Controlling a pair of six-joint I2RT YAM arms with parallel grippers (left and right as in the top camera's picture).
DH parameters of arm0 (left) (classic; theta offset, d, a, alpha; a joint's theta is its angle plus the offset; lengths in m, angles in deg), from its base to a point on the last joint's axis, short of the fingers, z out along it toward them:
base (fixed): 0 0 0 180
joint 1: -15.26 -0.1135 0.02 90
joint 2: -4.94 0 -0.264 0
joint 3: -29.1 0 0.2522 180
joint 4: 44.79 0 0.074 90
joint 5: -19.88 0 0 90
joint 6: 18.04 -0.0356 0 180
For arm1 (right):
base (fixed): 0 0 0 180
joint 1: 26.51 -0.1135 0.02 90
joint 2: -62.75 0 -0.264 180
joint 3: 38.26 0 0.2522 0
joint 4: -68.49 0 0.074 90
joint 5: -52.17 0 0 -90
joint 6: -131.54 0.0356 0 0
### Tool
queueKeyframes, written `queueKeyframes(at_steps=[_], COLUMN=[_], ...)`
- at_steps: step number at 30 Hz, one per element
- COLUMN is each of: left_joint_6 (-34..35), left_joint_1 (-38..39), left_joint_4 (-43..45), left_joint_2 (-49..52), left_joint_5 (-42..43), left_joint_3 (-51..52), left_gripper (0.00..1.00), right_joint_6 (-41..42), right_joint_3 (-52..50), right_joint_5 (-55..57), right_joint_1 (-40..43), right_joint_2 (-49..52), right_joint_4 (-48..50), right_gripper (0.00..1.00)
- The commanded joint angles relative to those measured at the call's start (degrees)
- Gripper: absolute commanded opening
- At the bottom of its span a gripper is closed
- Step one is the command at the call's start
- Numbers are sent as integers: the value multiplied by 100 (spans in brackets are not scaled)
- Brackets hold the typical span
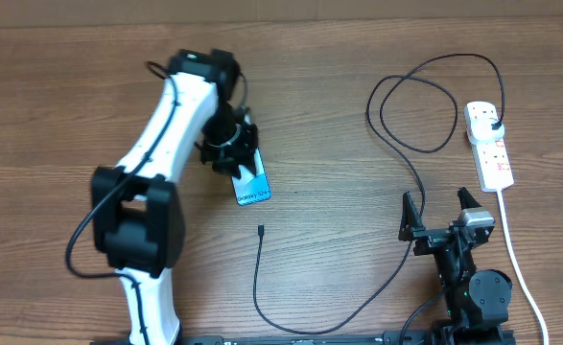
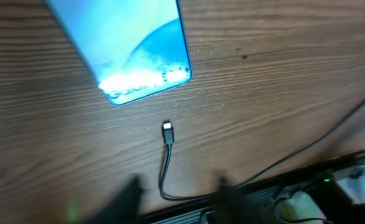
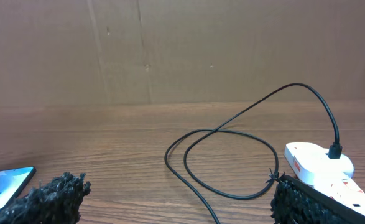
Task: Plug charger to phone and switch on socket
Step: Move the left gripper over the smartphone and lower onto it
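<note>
left fingers (image 2: 130, 198) spread, blurred; right fingers (image 3: 55, 200) spread; phone (image 2: 129, 46) top cut off

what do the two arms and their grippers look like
The left arm has white shells, black joints, a loose black cable and a black left gripper. The right arm is black with a grey block at the wrist; the right gripper has rough black finger pads.

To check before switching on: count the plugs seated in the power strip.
1. The charger's white plug sits in the far end of the white power strip, away from the robot; the rest of the strip shows none.
</note>
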Motion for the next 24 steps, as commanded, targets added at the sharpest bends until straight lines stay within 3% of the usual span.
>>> queueKeyframes(at_steps=[1, 2, 11, 24], left_joint_6=[122, 125, 682, 824], left_joint_1=[170, 203, 232, 254], left_joint_4=[-33, -31, 179, 1058], left_joint_2=[330, 415, 811, 841], left_joint_5=[-295, -350, -1047, -1377], left_joint_3=[-85, -85, -85, -85], left_gripper=[92, 100, 100, 100], right_joint_6=[-44, -44, -44, -44], right_joint_3=[-61, -61, -61, -61], right_joint_5=[-2, 0, -2, -2], right_joint_1=[-31, -31, -31, -31], right_joint_2=[-50, -50, -50, -50], right_joint_4=[33, 33, 33, 33], right_gripper=[100, 100, 100, 100])
